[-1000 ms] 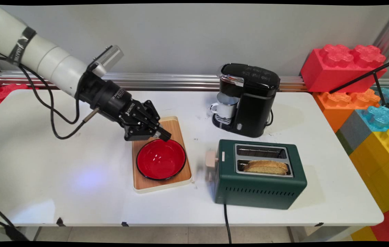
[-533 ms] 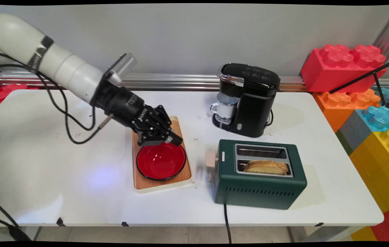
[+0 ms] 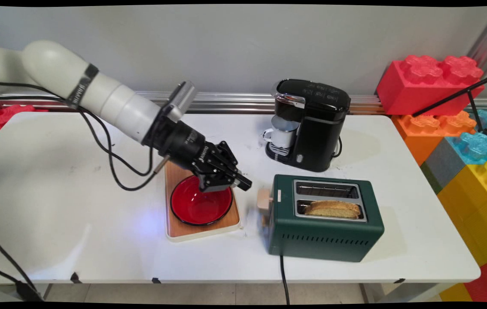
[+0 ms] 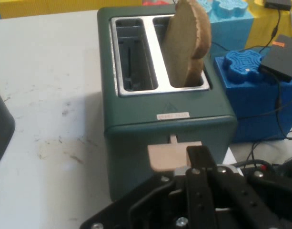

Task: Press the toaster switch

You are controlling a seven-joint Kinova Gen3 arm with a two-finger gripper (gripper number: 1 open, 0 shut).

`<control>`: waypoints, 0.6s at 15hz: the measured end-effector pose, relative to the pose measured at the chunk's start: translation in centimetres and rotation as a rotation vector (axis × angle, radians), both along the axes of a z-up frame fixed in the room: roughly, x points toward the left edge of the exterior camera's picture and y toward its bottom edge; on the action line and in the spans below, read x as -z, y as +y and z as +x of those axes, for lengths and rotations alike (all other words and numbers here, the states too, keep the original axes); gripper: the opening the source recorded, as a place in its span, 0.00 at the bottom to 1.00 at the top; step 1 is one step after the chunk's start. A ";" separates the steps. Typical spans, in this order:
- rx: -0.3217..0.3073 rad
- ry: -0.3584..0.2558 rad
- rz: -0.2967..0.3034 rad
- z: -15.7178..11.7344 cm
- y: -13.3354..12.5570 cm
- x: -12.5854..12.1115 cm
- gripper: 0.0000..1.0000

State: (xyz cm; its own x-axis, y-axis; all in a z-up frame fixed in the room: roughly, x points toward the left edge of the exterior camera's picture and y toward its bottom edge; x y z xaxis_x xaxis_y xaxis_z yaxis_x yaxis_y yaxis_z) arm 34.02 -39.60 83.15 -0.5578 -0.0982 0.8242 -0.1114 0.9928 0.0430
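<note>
Your pincer [image 3: 243,185] is hanging tilted over the far right rim of the red bowl [image 3: 201,206], its tip pointing toward the green toaster [image 3: 325,219], and from the main view its fingers are looking pressed together with nothing between them. In the hand view only one black finger [image 4: 199,157] is showing clearly, rising just in front of the toaster's beige lever [image 4: 172,155], so you are seeing the pincer [image 4: 203,160] lined up with the lever, near it but apart in the main view. You are looking at the bowl sitting on a wooden tray [image 3: 222,223], which is lying just left of the toaster on the white table [image 3: 76,206]. You are seeing the toaster's lever [image 3: 264,199] sticking out of its left end, facing the pincer. A slice of toast [image 3: 333,208] is standing in the nearer slot, poking up above the top, while the farther slot is showing only metal. Behind the toaster, a black coffee machine [image 3: 312,124] is standing near the wall with a white mug [image 3: 281,136] under its spout. Large coloured toy blocks [image 3: 436,81] are stacking up past the table's right edge.
</note>
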 end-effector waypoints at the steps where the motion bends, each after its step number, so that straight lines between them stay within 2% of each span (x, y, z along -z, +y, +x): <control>1: -0.001 0.002 0.000 -0.3 -0.1 0.2 0.00; 9: -0.016 0.011 0.006 -2.5 -0.5 1.9 0.00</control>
